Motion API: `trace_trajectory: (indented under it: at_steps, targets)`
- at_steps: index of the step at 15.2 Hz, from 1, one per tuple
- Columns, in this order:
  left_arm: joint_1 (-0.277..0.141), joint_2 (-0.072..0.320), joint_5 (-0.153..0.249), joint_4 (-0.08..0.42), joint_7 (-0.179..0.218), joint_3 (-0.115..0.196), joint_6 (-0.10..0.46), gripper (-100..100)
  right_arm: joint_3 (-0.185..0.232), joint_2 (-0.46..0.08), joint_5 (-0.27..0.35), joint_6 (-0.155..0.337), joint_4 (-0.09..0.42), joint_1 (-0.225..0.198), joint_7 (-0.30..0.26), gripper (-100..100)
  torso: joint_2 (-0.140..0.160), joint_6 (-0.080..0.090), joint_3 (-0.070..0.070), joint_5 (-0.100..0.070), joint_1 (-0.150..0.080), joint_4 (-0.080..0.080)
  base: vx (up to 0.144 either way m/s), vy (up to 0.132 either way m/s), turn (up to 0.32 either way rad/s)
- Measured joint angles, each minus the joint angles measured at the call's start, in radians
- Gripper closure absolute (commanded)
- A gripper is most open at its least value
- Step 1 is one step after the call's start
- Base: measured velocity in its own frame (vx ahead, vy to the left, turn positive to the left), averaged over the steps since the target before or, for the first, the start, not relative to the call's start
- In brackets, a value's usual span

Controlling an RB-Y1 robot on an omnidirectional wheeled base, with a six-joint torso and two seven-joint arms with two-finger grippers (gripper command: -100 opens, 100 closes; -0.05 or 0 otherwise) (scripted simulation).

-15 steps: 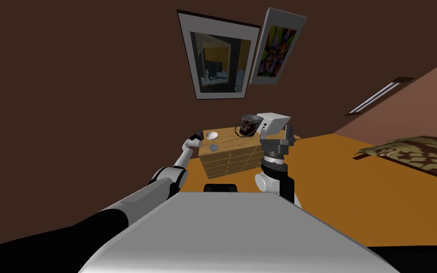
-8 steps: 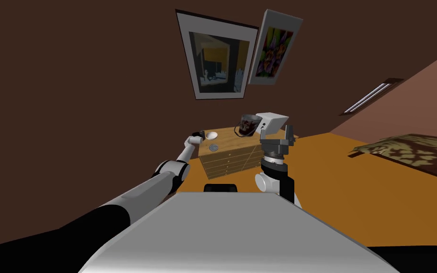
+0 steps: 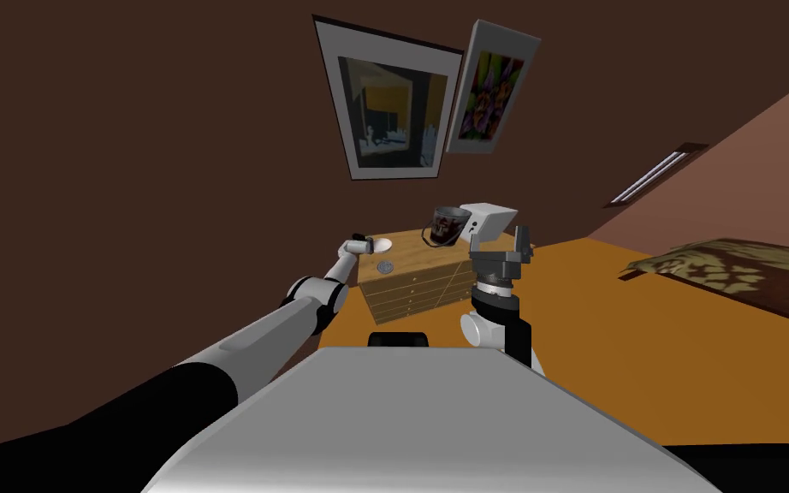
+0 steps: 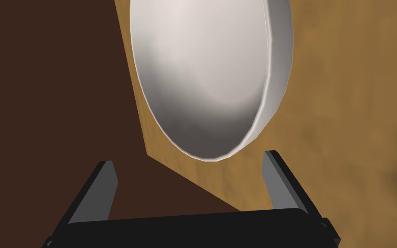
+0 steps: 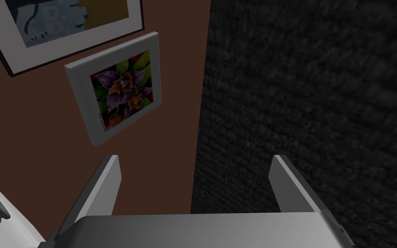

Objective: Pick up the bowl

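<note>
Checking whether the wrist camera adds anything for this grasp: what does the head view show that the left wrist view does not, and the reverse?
Head view alone: the dresser's drawer front, a dark cup and a grey disc on its top, two framed pictures on the wall, the raised right arm. Left wrist view alone: the empty inside of the white bowl, and the left arm's jaws standing open with the bowl's near rim between their tips. Both: the bowl near the edge of the wooden top, with the brown wall beyond.
</note>
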Motion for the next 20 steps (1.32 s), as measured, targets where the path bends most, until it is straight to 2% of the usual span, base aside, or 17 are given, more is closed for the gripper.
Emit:
trace_trajectory:
  at_steps: [5,9,16,17,20]
  targets:
    - [-0.057,-0.007,0.011,0.065,0.004,0.000,0.076,-100,0.000,0.000,0.000,0.000,0.000,0.000,0.000,0,0.000,0.000,0.000,0.000,0.000,0.000,0.012,0.010,-0.027]
    - [-0.125,-0.015,0.025,0.146,0.005,0.001,0.134,-100,0.000,0.000,0.000,0.000,0.000,0.000,0.000,0,-0.001,0.000,0.000,0.000,0.000,0.000,0.020,0.013,-0.037]
    - [-0.220,-0.029,0.045,0.285,0.006,0.002,0.219,-100,0.000,0.000,0.000,0.000,0.000,0.000,0.000,0,-0.002,0.000,-0.001,0.000,0.000,-0.001,0.032,0.011,-0.038]
    - [-0.218,-0.032,0.043,0.275,0.010,-0.001,0.243,-100,0.000,0.000,0.000,0.000,0.000,0.000,0.000,0,-0.002,0.000,-0.001,0.000,0.000,-0.001,0.028,0.006,-0.011]
    - [-0.237,-0.036,0.047,0.307,0.011,-0.001,0.256,-100,0.000,0.000,0.000,0.000,0.000,0.000,0.000,0,-0.001,0.000,0.000,0.000,0.000,0.000,0.012,0.003,-0.011]
